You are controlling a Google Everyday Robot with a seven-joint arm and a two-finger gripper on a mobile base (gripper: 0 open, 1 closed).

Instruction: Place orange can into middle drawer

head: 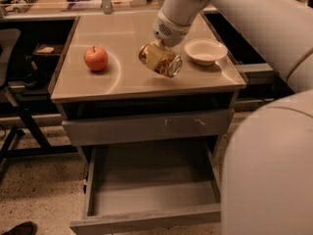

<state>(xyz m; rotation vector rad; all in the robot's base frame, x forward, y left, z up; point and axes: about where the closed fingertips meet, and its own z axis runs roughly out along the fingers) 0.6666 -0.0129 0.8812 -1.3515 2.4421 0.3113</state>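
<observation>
The orange can (161,60) is a shiny gold and white can with a silver end. It hangs tilted above the countertop (122,84), right of the middle. My gripper (155,53) comes down from the white arm and is shut on the can's upper side; the can hides most of its fingers. The middle drawer (151,197) stands pulled open below the counter. Its grey tray is bare and its plain front panel is nearest the camera.
A red-orange apple (96,58) sits on the counter's left part. A white bowl (206,51) sits at the right, close to the can. A shut drawer front with pale scratches (146,127) lies above the open drawer. My white body (269,170) fills the right foreground.
</observation>
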